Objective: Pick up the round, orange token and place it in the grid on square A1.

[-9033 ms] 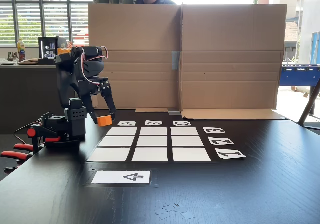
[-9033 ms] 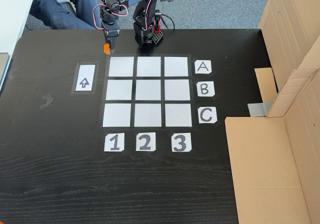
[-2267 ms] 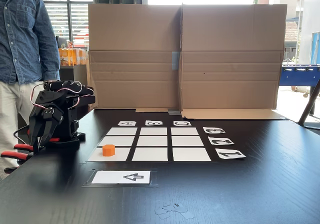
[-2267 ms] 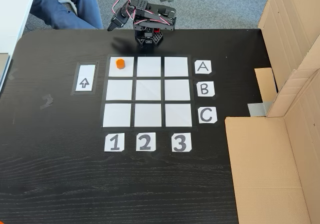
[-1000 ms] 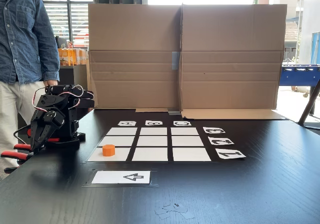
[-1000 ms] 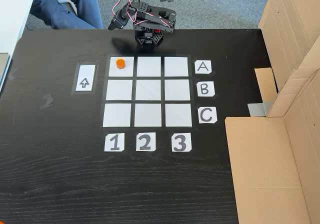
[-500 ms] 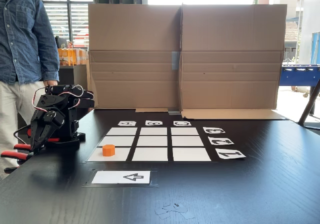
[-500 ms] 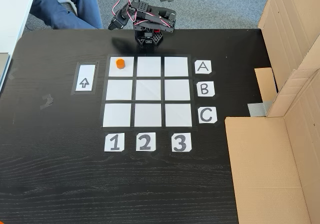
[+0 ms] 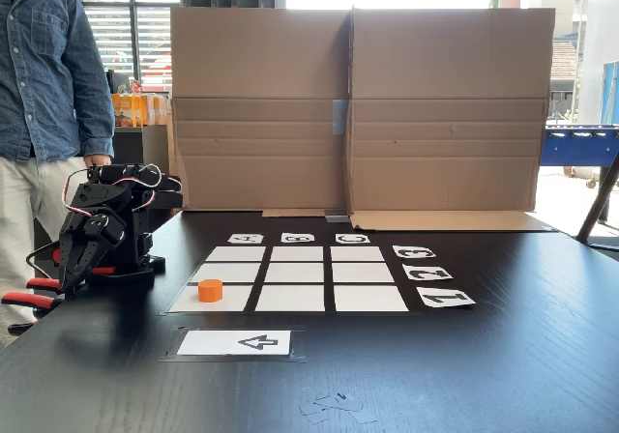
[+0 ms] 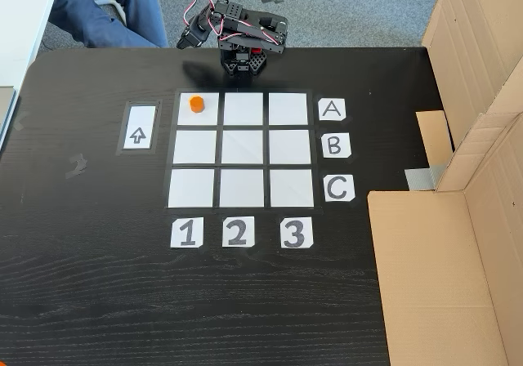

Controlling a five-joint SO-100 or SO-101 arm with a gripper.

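Note:
The orange token (image 10: 195, 103) stands upright on square A1 (image 10: 205, 115), the corner cell of the grid (image 10: 241, 145) in line with tags A and 1. In the low fixed view the token (image 9: 210, 290) sits on the nearest left cell (image 9: 186, 302) of the grid (image 9: 296, 274). My gripper (image 10: 185, 41) is folded back over the arm's base beyond the grid's A row, well apart from the token. It hangs fingers-down (image 9: 73, 271) at the table's left, shut and holding nothing.
A white arrow card (image 10: 139, 127) lies beside the grid's column 1. Tall cardboard walls (image 9: 358, 104) stand behind the table, and flat cardboard (image 10: 433, 276) covers its right part. A person (image 9: 44, 75) stands by the arm. Red-handled tools (image 9: 27, 298) lie near the base.
Nine seconds ago my gripper held the token beside the grid; now the token rests on A1 and the arm is folded back. Nothing has moved in the last second.

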